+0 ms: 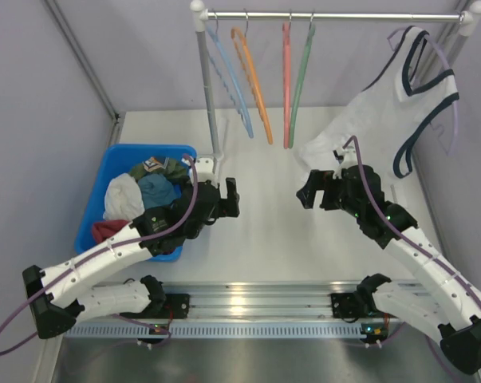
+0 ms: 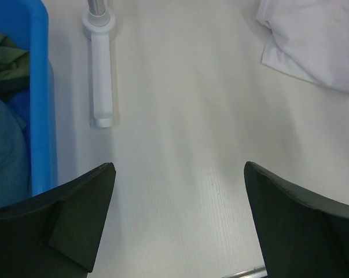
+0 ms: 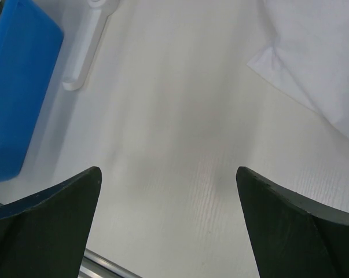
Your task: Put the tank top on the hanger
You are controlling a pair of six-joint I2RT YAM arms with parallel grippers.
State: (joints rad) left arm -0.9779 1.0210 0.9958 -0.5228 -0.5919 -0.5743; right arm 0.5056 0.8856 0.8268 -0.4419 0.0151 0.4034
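Observation:
The sage-green hanger [image 1: 301, 76] hangs by its hook on the rail at the back, beside a salmon-red one. A plain white bundle of fabric [image 1: 122, 196] lies in the blue basket [image 1: 89, 220]; it is not the tank top. My left gripper [image 1: 231, 197] is open and empty over the bare table, right of the basket; its jaws stand wide apart in the left wrist view [image 2: 180, 223]. My right gripper [image 1: 307, 191] is open and empty in front of the hanging cloth; its jaws stand wide apart in the right wrist view [image 3: 168, 223].
A white top with navy-edged armholes [image 1: 384, 100] hangs on a pale lavender hanger at the right, its hem [image 2: 313, 40] [image 3: 319, 52] on the table. Blue and orange hangers [image 1: 252, 76] hang on the rail. The rack's post foot [image 2: 100, 69] stands beside the basket.

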